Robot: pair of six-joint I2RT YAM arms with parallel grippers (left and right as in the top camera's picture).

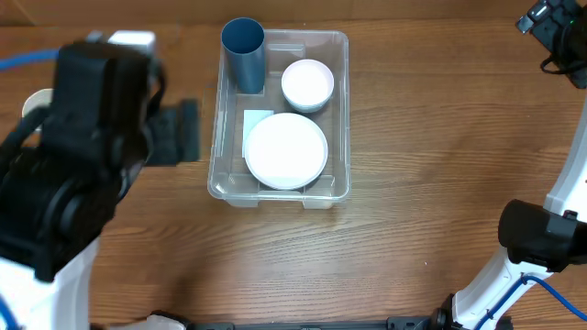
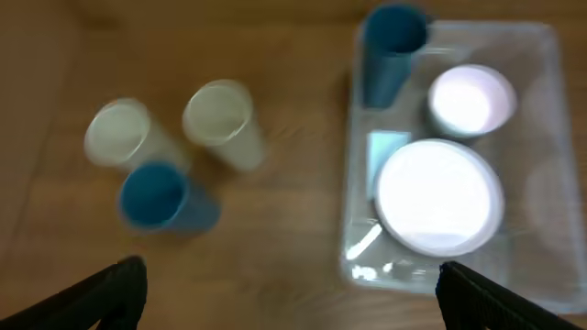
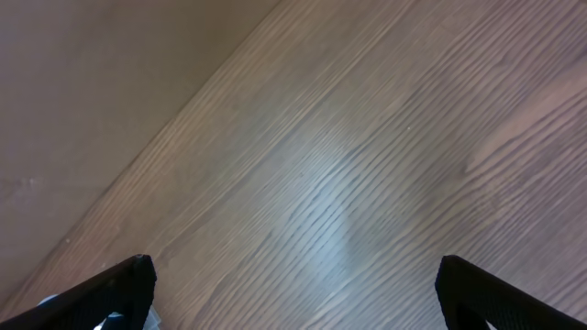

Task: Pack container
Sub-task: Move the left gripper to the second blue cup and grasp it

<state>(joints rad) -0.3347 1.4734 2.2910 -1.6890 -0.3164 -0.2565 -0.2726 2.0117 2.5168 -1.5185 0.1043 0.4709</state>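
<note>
Left gripper [image 2: 292,280] and right gripper [image 3: 293,275] stand apart, empty; reaching for the loose blue cup [image 2: 156,197] left of the container [image 1: 337,137], you could topple the white cup [image 2: 119,133] beside it.

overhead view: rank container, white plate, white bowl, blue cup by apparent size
1. container
2. white plate
3. white bowl and blue cup: look about alike; the upright cup rises toward the camera, so no ranking

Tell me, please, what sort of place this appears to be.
Likely a robot test bench: a wooden table, robot arms at both sides, and a clear container holding a plate, bowl and cup.
</note>
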